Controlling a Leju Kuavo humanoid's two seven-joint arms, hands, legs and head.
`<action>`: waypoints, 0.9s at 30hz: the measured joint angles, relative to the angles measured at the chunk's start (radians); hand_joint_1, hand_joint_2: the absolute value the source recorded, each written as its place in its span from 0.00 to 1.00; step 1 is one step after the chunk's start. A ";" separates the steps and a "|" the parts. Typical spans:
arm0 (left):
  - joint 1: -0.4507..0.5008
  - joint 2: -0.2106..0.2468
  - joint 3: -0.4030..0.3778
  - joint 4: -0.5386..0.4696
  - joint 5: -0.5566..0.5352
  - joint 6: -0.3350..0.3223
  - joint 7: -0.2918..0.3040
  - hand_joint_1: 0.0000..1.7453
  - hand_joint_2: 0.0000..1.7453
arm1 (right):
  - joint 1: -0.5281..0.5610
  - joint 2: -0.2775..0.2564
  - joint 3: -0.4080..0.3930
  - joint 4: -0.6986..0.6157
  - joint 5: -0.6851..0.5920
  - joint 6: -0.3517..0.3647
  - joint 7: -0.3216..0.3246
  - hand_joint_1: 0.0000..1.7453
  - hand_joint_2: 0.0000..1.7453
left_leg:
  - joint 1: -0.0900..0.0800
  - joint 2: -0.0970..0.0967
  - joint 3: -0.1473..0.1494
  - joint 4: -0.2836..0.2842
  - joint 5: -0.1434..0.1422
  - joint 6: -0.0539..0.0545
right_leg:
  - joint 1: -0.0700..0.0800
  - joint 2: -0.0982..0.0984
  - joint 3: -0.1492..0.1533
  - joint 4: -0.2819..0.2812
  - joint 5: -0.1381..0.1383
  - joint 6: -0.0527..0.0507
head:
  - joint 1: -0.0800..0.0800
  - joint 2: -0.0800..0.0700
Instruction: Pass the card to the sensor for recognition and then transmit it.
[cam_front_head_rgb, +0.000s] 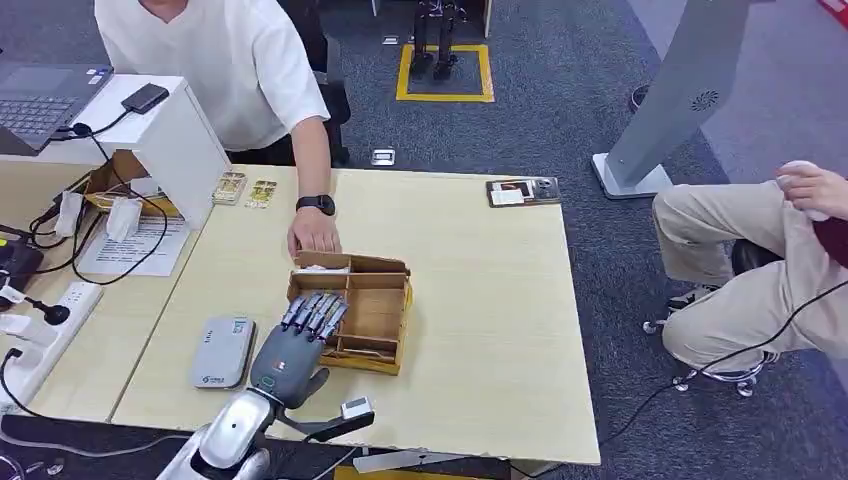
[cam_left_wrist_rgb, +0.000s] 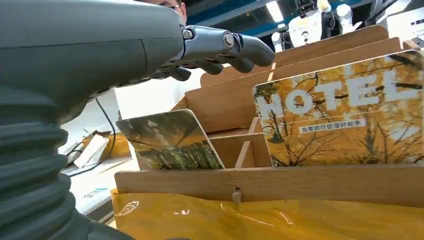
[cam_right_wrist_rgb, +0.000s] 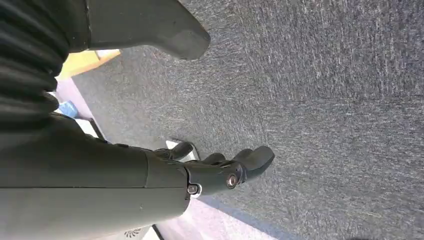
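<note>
- Wooden box (cam_front_head_rgb: 372, 300) sits mid-frame in the head view, divided into compartments; cards stand in it, a green card (cam_left_wrist_rgb: 170, 141) at centre left of the left wrist view and a yellow "HOTEL" card (cam_left_wrist_rgb: 345, 117) at its right.
- Left hand (cam_front_head_rgb: 295, 345) hovers at the box's near left edge, fingers (cam_left_wrist_rgb: 225, 47) stretched out side by side above the cards, holding nothing. My guess is the pick has not begun.
- Risk: the cards stand close to thin dividers, so thick fingers may catch wood instead of a card and shove or tip the light box.
- Risk: a person's hand (cam_front_head_rgb: 314, 234) rests at the box's far edge, just above it in frame; reaching deeper could bump it.
- Risk: a smooth card could slip from a shallow pinch before reaching the grey sensor (cam_front_head_rgb: 223, 351), lower left beside the hand.
- Right hand (cam_right_wrist_rgb: 220, 172) hangs over carpet, open, fingers stretched out, empty.
</note>
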 joint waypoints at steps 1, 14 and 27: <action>-0.001 0.000 0.000 0.003 0.000 0.000 0.000 0.00 1.00 | 0.000 0.000 0.000 0.000 0.000 0.000 0.000 0.00 1.00 | 0.000 0.000 0.000 0.000 0.000 0.000 | 0.000 0.000 0.000 0.000 0.000 0.000 | 0.000 0.000; -0.010 -0.008 0.000 0.033 -0.007 0.012 0.023 0.00 1.00 | 0.000 0.000 0.000 0.000 -0.004 0.000 0.000 0.00 1.00 | 0.000 0.000 0.000 0.000 0.000 0.000 | 0.000 0.000 0.000 0.000 0.000 0.000 | 0.000 0.000; -0.010 0.004 0.019 0.034 0.021 0.045 0.029 0.00 1.00 | 0.001 0.000 0.000 0.000 -0.012 0.000 0.000 0.00 1.00 | 0.000 0.000 0.000 0.000 0.000 0.000 | 0.000 0.000 0.000 0.000 0.000 0.000 | 0.000 0.000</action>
